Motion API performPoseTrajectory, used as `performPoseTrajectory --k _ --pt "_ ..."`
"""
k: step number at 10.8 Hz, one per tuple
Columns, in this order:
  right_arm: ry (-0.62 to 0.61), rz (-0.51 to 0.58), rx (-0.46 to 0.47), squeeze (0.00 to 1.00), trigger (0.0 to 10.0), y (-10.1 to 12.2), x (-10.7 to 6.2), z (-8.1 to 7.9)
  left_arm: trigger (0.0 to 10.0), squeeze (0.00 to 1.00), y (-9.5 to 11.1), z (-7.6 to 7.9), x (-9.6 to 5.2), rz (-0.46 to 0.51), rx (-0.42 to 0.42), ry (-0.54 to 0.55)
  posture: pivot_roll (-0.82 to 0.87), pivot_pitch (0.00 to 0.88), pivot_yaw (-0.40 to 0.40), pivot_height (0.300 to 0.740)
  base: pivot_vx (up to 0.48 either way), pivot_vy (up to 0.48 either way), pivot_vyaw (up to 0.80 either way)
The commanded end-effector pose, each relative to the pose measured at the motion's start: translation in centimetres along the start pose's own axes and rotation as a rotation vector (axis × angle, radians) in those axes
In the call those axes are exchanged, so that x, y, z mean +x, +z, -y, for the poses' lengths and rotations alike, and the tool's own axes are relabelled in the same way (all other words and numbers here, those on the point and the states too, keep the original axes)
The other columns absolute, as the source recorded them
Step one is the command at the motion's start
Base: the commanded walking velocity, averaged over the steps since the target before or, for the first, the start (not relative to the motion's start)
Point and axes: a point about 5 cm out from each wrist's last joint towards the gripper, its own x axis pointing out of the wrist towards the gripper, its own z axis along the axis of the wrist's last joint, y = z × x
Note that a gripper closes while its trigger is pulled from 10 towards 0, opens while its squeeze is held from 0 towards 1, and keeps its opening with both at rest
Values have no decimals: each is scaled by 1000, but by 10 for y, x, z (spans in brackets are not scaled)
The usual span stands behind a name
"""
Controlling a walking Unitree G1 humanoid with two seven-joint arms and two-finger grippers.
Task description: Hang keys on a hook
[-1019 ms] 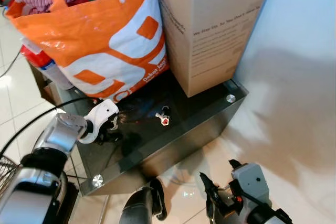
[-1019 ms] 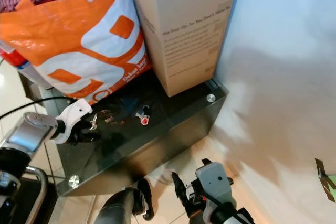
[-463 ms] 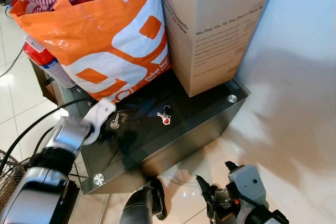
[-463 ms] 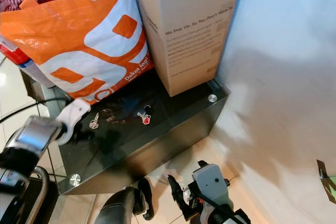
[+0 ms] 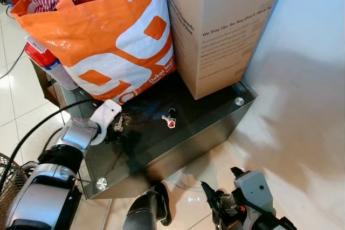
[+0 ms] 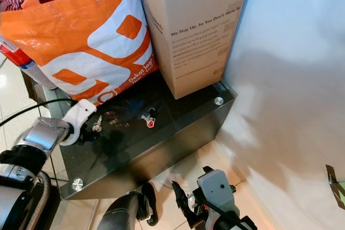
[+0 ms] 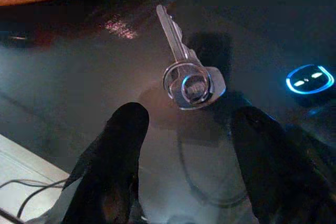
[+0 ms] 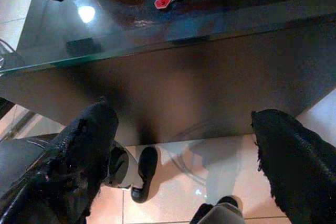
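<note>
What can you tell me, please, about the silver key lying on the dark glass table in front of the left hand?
The silver key is a single plain metal key with a long narrow blade and a rounded head that carries a metal ring. It lies flat on the glossy dark glass table, its head toward the left hand and its blade pointing away. The hand's black fingers are spread open on either side just short of it, not touching. Near it are an orange bag and a second key bunch with a red tag.

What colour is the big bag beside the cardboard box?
Orange with white shapes; the bag shows best in the left eye view.
</note>
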Motion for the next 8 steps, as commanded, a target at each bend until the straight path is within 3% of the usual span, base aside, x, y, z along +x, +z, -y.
performPoseTrajectory --k 1,2,8 --pt "14 -6 15 0 10000 -1 -3 -4 2941 0 -9 -2 2 -16 -26 13 -242 273 132 732 0 0 0" --pt "15 -7 15 0 10000 -1 -4 -4 0 0 -9 0 5 -10 -44 9 -246 277 129 732 0 0 0" --pt "24 -14 6 0 10000 0 -6 -4 0 0 -7 2 11 13 -114 -3 -254 287 112 732 0 0 0"
